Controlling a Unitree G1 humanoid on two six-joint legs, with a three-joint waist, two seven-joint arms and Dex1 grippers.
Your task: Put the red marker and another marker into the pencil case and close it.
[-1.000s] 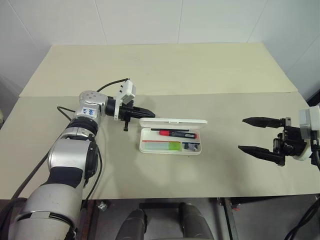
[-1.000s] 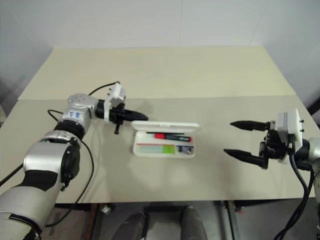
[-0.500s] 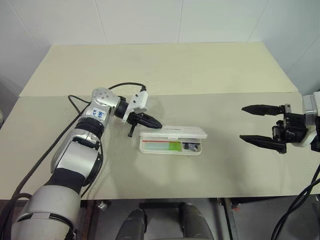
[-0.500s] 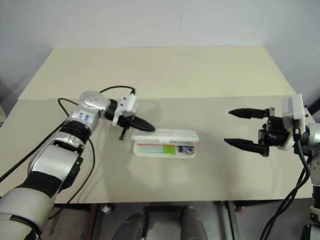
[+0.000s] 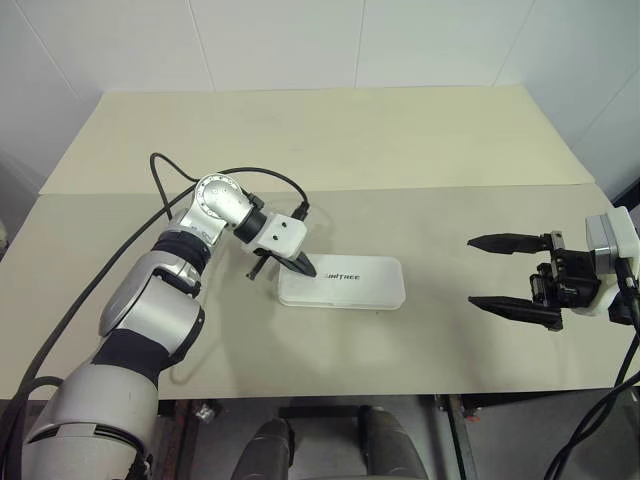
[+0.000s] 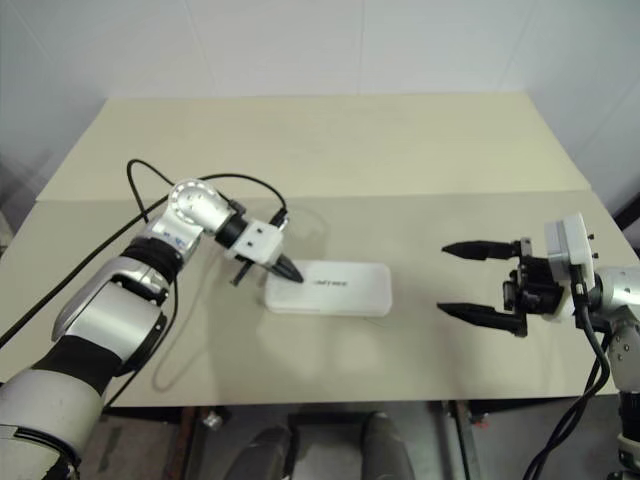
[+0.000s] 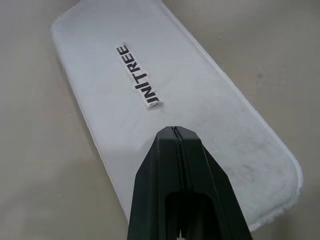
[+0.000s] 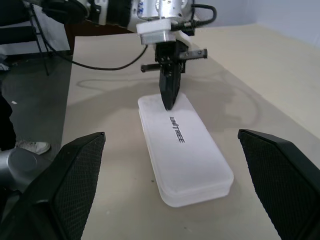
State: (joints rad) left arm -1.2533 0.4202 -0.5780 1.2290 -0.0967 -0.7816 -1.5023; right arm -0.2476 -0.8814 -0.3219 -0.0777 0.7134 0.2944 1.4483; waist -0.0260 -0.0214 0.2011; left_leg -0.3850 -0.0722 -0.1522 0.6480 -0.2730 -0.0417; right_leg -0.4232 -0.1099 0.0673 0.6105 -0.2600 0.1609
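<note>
Pencil case (image 5: 342,282) lay lid-down at frame centre on counter (image 5: 330,140); clenched left pincer (image 5: 306,269) pressed its left end. Right pincer (image 5: 502,271) was splayed, empty. Off-centre pressing risked an unlatched lid or the case sliding.

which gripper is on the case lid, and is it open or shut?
The left gripper: shut, its tip down on the closed case at the end by the UNITREE print. The right gripper hangs open, well off to the case's other side.

The shut lid of the pencil case (image 5: 342,282) hides whatever lies inside, markers included.
</note>
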